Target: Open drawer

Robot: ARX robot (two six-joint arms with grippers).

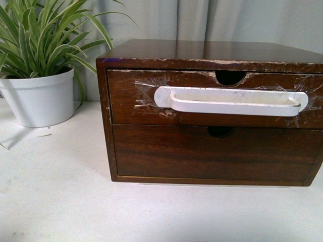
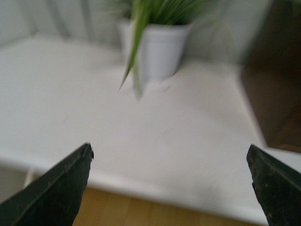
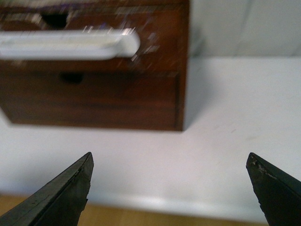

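The drawer (image 1: 131, 103) is the upper one of a dark brown wooden cabinet (image 1: 202, 50). Its scratched front carries a long white handle (image 1: 229, 101) held on with clear tape, and a half-round notch (image 1: 230, 77) sits in its chipped top edge. It looks shut. The drawer front (image 3: 155, 49) and handle (image 3: 70, 44) also show, blurred, in the right wrist view. My right gripper (image 3: 169, 162) is open and empty, over the table's front edge, well short of the cabinet. My left gripper (image 2: 169, 153) is open and empty, with the cabinet's side (image 2: 275, 75) off to one side. Neither gripper shows in the front view.
A plain lower drawer (image 1: 217, 154) with its own notch sits under the task drawer. A white pot (image 1: 40, 98) with a long-leaved green plant (image 1: 38, 38) stands on the white table (image 1: 55, 196) left of the cabinet. A grey curtain hangs behind.
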